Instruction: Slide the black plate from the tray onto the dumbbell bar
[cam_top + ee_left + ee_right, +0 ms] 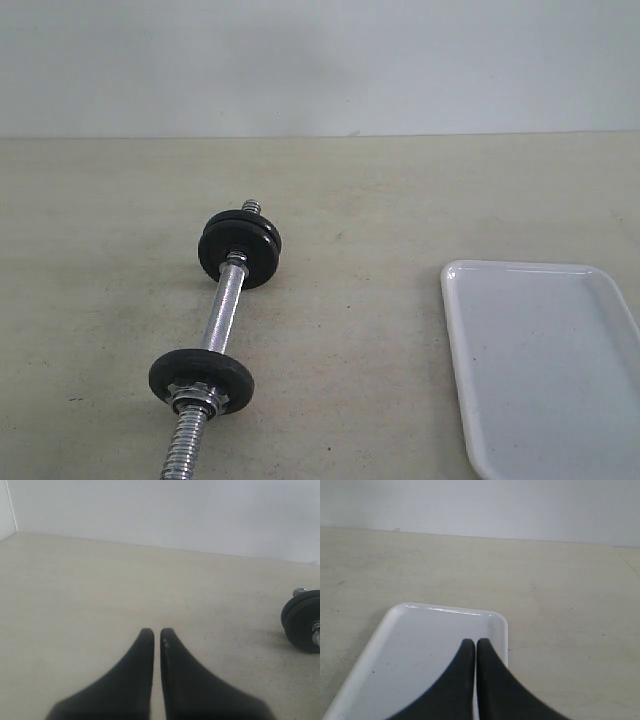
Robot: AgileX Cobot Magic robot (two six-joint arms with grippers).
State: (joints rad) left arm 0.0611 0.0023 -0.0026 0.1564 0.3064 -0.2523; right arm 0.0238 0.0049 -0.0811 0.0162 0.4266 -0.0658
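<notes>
**Bar loaded w/ black plates; both pincers closed**

L wrist view: left gripper (156, 632) sits lower centre of frame. Its black fingers (142, 655) are drawn together w/ only a hairline slit between the tips, so it is closed and empty. It hangs over pale table (75, 590). The far black plates (301, 622) show at the right edge of that frame, well apart from the tips.

R wrist view: right gripper (475, 644) is lower centre, tips touching, closed on nothing. It hangs above the tray (420, 645), whose far rim and rounded corners cross mid-frame.

Ext. view, bottom up: the dumbbell bar (222, 310) rises from the bottom edge left of centre, slanting up and slightly right.
- Lowest is a threaded end.
- Next is a silver nut (197, 400), tight against the near black plate (170, 375).
- That plate stands on edge w/ the bar through its hole.
- Above it comes the smooth chrome middle.
- Then the far plates at centre-left. They look like a pair, face to face, but I cannot tell for sure.
- A short threaded tip pokes out behind them.

All the black discs in view are on the bar. The tray lies flat at lower right, cut by the right and bottom edges and well apart from the bar. Its visible part is plain glossy white. A pale wall (320, 60) spans the top of frame.
</notes>
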